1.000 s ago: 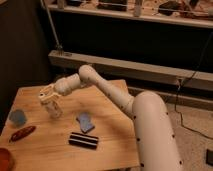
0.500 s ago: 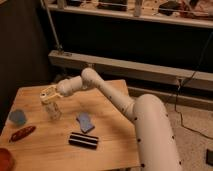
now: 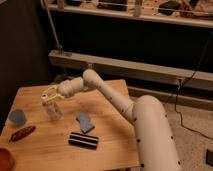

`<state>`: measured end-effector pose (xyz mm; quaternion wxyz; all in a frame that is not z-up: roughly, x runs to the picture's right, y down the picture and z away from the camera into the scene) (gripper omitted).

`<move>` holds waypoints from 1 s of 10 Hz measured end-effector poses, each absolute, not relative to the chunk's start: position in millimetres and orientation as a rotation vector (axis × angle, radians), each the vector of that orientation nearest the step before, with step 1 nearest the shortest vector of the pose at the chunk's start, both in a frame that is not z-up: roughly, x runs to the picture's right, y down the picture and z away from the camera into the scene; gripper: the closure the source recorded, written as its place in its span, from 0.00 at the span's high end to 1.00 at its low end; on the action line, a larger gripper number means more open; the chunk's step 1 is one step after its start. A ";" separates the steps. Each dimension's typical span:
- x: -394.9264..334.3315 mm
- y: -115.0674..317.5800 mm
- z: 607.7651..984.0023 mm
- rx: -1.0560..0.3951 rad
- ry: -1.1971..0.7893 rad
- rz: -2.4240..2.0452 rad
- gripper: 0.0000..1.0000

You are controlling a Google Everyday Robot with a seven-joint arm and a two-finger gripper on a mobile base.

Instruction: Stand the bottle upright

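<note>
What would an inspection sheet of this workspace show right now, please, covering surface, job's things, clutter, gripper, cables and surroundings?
Surface: wooden table, standing level.
Job's things: clear bottle appears to stand upright on the table's left part, directly under the gripper.
Clutter: blue block mid-table; black striped item in front of it; blue round object and reddish-brown object at the left edge; red object at the front left corner, cut off.
Grippers: gripper at the bottle's top; contact cannot be told.
Cables: black cable hangs at the right, away from the table.
Surroundings: metal rail and dark shelving behind; speckled floor.
</note>
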<state>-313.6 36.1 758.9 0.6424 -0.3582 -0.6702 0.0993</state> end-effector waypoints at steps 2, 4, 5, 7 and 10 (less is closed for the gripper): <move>-312.8 38.0 761.1 -0.818 -1.521 0.221 0.64; -311.8 38.4 761.4 -0.820 -1.520 0.218 0.64; -311.2 38.2 761.1 -0.821 -1.521 0.215 0.64; -310.9 37.1 758.2 -0.822 -1.525 0.202 0.64; -307.5 40.1 758.6 -0.824 -1.487 0.137 0.64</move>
